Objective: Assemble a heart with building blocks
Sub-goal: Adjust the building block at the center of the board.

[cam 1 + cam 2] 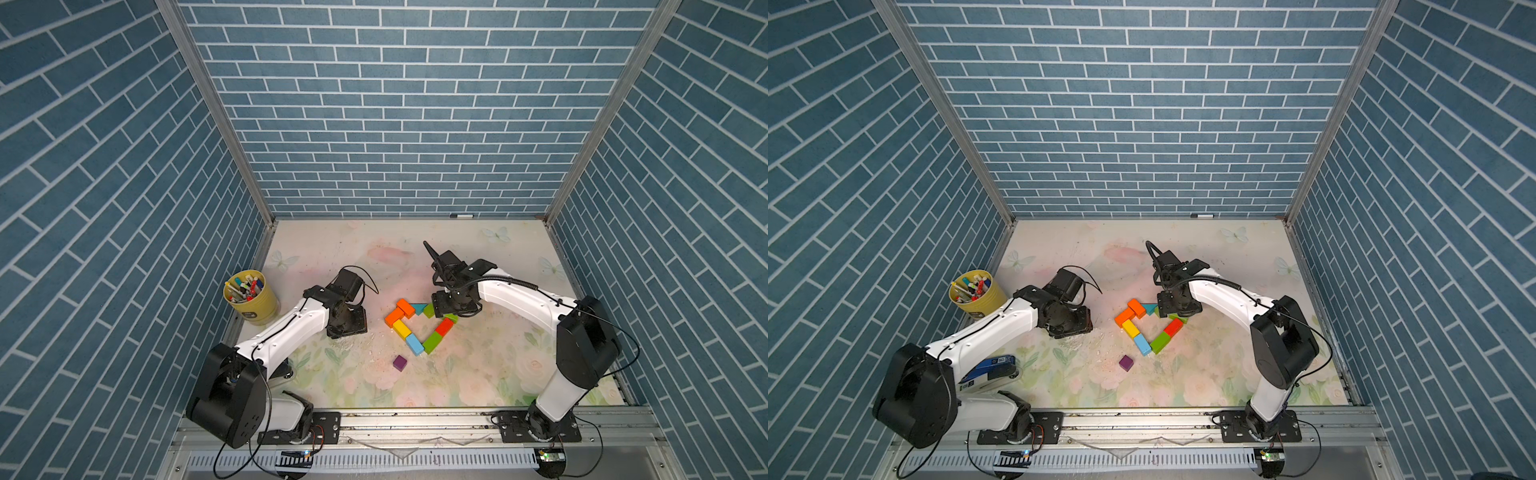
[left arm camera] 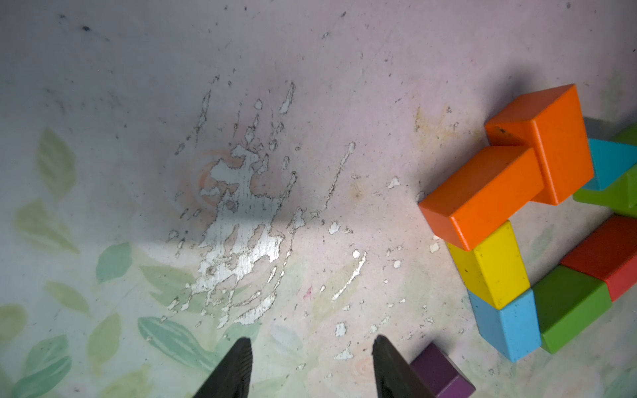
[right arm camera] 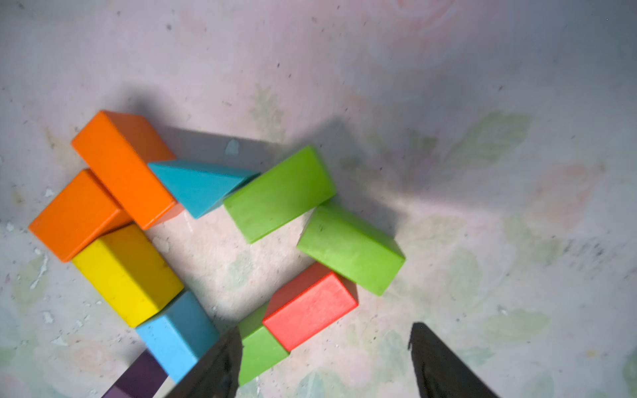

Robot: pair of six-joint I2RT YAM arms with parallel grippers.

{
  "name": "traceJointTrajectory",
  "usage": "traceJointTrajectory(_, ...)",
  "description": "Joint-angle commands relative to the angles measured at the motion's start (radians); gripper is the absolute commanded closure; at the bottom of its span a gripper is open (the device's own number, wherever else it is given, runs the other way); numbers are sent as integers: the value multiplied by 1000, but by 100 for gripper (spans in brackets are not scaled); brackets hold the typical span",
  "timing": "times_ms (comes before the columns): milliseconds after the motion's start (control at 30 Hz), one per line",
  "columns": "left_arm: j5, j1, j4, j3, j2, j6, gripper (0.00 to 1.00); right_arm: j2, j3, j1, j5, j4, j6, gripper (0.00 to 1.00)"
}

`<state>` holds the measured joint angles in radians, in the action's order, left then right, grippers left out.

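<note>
Nearly whole: the heart lies mid-worktop, purple cube apart

You find the heart [image 1: 432,342] as a hollow ring of building blocks [image 1: 1130,328] in the middle of the floral worktop [image 1: 478,374], in both top views. Going round it in the right wrist view:
- Two orange bricks [image 3: 120,165] lie side by side.
- A teal triangle [image 3: 200,186] is wedged at the top notch, between them and a green brick [image 3: 279,193].
- A second green brick [image 3: 348,248] touches that one's corner.
- After it come a red brick [image 3: 310,306], a third green brick [image 3: 258,355] and a light-blue brick [image 3: 179,334].
- A yellow brick [image 3: 127,275] meets the orange pair.

The purple cube [image 1: 400,363] sits alone, near the tip where light-blue and green meet but not touching them.

Your right gripper [image 3: 325,332] hangs over the ring's green-and-red side, jaws spread wide, pinching nothing. Your left gripper [image 2: 310,344] points down at scuffed bare worktop beside the ring, jaws parted with nothing between them. The purple cube lies just outside one finger [image 2: 393,372]. A yellow cup of marker pens [image 1: 251,297] stands by the left wall.
</note>
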<state>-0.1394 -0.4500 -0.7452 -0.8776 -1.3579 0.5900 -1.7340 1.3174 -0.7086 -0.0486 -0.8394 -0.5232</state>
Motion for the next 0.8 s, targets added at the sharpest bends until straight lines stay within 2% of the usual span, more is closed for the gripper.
traceJointTrajectory(0, 6, 9, -20, -13, -4, -12, 41, -56, 23, 36, 17, -22, 80, 22)
traceJointTrajectory(500, 4, 10, -20, -11, -8, -15, 41, -101, -19, 94, 169, 134, 71, 21)
traceJointTrajectory(767, 10, 11, -25, -8, -4, -15, 41, -92, -57, 95, 187, 164, 57, 21)
